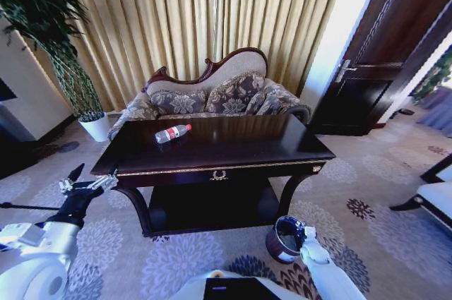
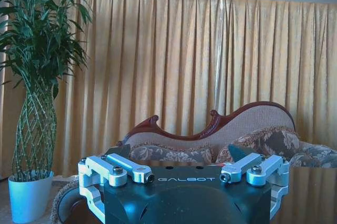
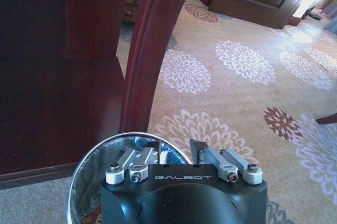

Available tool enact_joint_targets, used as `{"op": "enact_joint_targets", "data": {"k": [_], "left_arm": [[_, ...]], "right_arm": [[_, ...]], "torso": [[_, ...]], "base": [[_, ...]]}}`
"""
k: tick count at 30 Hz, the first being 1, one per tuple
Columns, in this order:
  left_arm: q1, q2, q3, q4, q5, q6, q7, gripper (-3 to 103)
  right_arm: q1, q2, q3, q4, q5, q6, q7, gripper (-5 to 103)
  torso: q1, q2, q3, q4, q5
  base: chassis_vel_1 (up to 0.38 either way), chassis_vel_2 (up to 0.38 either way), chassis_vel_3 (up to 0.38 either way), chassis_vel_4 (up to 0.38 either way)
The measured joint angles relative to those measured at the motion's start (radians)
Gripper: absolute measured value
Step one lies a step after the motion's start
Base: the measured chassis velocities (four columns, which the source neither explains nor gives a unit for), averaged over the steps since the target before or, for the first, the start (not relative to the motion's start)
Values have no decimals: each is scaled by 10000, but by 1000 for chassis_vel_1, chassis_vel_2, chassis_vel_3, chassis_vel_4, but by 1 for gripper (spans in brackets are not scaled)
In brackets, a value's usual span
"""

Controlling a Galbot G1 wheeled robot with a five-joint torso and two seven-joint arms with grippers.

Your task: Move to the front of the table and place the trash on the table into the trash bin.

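The trash I see is a small clear bottle (image 1: 172, 133) with a red label and cap, lying on its side on the left part of the glossy dark table (image 1: 268, 146). My left gripper (image 1: 90, 176) (image 2: 179, 151) is open and empty, held off the table's front left corner, higher than the top. The round dark trash bin (image 1: 284, 239) (image 3: 93, 156) stands on the carpet by the table's front right leg (image 3: 147, 55). Directly over its rim hangs my right gripper (image 1: 305, 231) (image 3: 176, 146), open with nothing between its fingers.
A floral sofa (image 1: 212, 95) (image 2: 253, 134) stands behind the table, before yellow curtains. A tall plant in a white pot (image 1: 95, 127) (image 2: 29, 197) is at the back left. A dark door (image 1: 374, 67) is at the right, with patterned carpet (image 3: 247, 66) around.
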State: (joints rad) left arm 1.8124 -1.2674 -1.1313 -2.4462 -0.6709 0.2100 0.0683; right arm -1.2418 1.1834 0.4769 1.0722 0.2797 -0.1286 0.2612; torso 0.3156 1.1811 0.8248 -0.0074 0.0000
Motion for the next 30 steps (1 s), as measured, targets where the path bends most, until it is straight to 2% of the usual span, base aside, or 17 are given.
{"op": "enact_joint_targets", "data": {"k": [2,3,4,6,7,9,12,13,15,16,18,27,30], "left_arm": [[2,0,-5,-3,0,1,1,100],[7,0,-20,-9,3,2,3,100],[10,-1,-30,-16,4,3,3,100],[10,-2,-34,-28,4,3,3,100],[11,-5,-35,-40,4,4,4,100],[9,-8,-34,-44,5,6,5,100],[-2,-25,0,-48,17,10,8,100],[-2,-25,0,-48,17,10,8,100],[-2,-44,28,-51,35,13,8,100],[-1,-54,41,-53,50,15,10,100],[0,-75,69,-57,104,16,13,100],[-46,-87,119,-58,173,17,12,100],[-115,-80,133,-49,159,15,-4,100]], "right_arm": [[2,3,-16,18,0,2,0,33],[10,7,-51,38,12,29,-4,44],[14,9,-63,42,25,43,-6,50],[15,9,-73,43,38,62,-8,50],[16,9,-86,43,49,87,-11,61],[16,6,-96,45,62,101,-14,61],[9,-6,-116,73,116,156,-18,77],[9,-6,-116,73,116,156,-18,77],[7,-12,-138,85,233,190,-20,88],[8,-13,-149,86,296,199,-21,88],[11,-12,-167,70,420,217,-21,97],[-45,-12,-153,144,509,243,-19,100],[-241,-106,92,1164,924,80,-111,100]], "torso": [[0,0,0,0,0],[0,0,0,0,0],[0,0,0,1,0],[-1,0,0,1,0],[0,0,0,0,0],[-1,0,0,0,0],[0,0,0,0,0],[0,0,0,0,0],[0,0,0,0,0],[0,0,0,0,-1],[0,0,0,0,-1],[0,0,0,-2,2],[0,0,0,0,0]], "base": [[0,0,0,0],[0,0,0,0],[0,0,0,0],[0,0,0,0],[0,0,0,0],[0,0,0,0],[0,0,0,0],[0,0,0,0],[0,0,0,0],[0,0,0,0],[0,0,0,0],[0,0,0,0],[0,0,0,0]]}}
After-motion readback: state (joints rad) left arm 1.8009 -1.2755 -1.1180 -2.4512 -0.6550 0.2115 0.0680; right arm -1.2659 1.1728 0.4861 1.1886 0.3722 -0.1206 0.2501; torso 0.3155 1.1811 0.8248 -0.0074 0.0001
